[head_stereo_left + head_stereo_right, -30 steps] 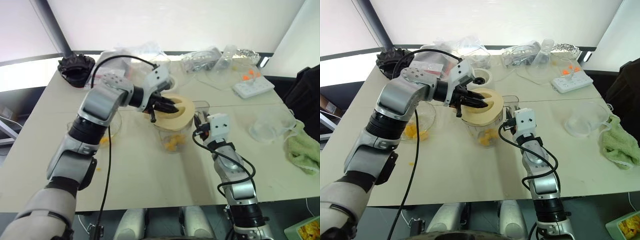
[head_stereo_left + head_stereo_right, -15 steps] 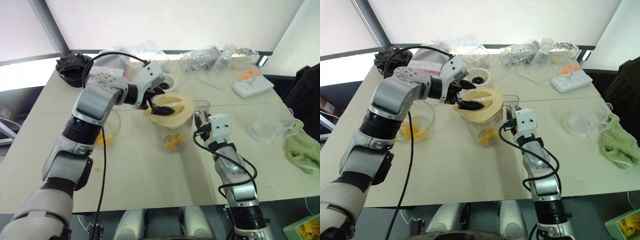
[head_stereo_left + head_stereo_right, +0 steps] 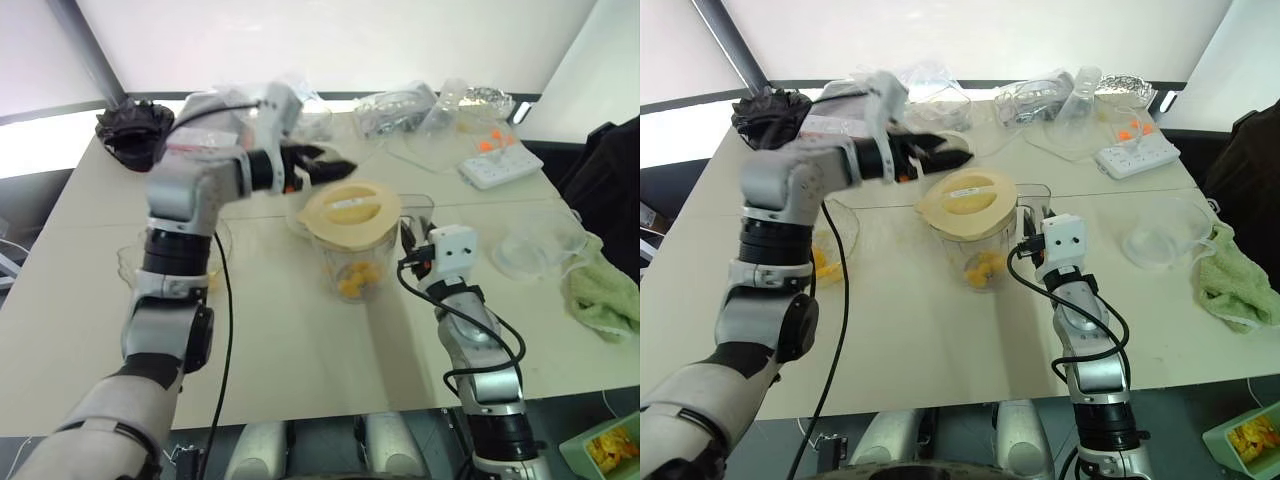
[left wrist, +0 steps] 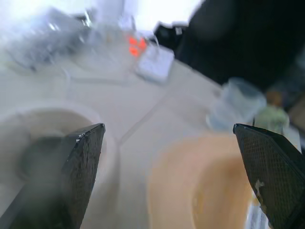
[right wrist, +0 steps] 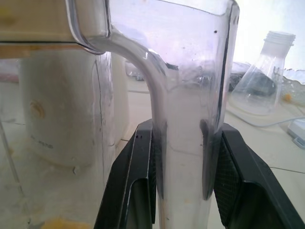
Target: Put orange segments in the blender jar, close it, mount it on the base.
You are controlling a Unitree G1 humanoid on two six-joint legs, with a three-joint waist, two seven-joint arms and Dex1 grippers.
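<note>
The left hand [image 3: 945, 152] is spread wide and empty, above and behind the lid [image 3: 968, 196], touching nothing. The right hand [image 5: 183, 157] pinches the jar [image 3: 980, 245] by its handle, mid-tabletop [image 3: 940, 340]. Orange segments [image 3: 985, 265] lie inside; the base [image 5: 71, 114] stands just behind.

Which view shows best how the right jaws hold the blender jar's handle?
The right wrist view: both fingers clamp the blender jar by its handle. The eye views show the right gripper beside the jar; the left wrist view shows its lid.
</note>
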